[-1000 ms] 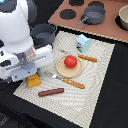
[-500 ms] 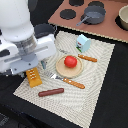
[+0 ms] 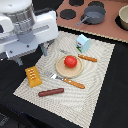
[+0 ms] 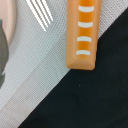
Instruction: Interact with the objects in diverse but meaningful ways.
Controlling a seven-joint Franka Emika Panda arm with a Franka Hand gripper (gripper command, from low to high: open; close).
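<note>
White and bulky, the arm (image 3: 27,27) is filling the upper part of the exterior view's left, hanging over the edge of the pale woven mat (image 3: 95,87). Its end effector is showing just under the housing there, its fingers spread apart and released; the wrist view is showing no fingers.

Just below the arm, the ridged yellow-orange block (image 3: 33,76) is lying flat on the mat near its edge on the exterior view's left. The wrist view is looking straight down on it: the block (image 4: 83,31) is reaching to the mat's border, its end just over the dark counter (image 4: 85,100), with white fork tines (image 4: 41,12) lying close beside it.

Further out, the brown sausage (image 3: 51,92) is lying near the mat's front edge. The tan plate (image 3: 61,71) is sitting near the mat's middle, carrying the red tomato (image 3: 70,61). An orange-handled fork (image 3: 67,81) is lying just in front of the plate, its handle pointing to the exterior view's right. Another orange-handled piece (image 3: 87,58) is lying behind the plate, beside the blue-white carton (image 3: 83,43), which is standing upright.

Beyond the mat, the toy stove (image 3: 112,32) is holding a grey pan (image 3: 93,14) on its burners, and a second pot (image 3: 123,17) is showing at the frame's edge.
</note>
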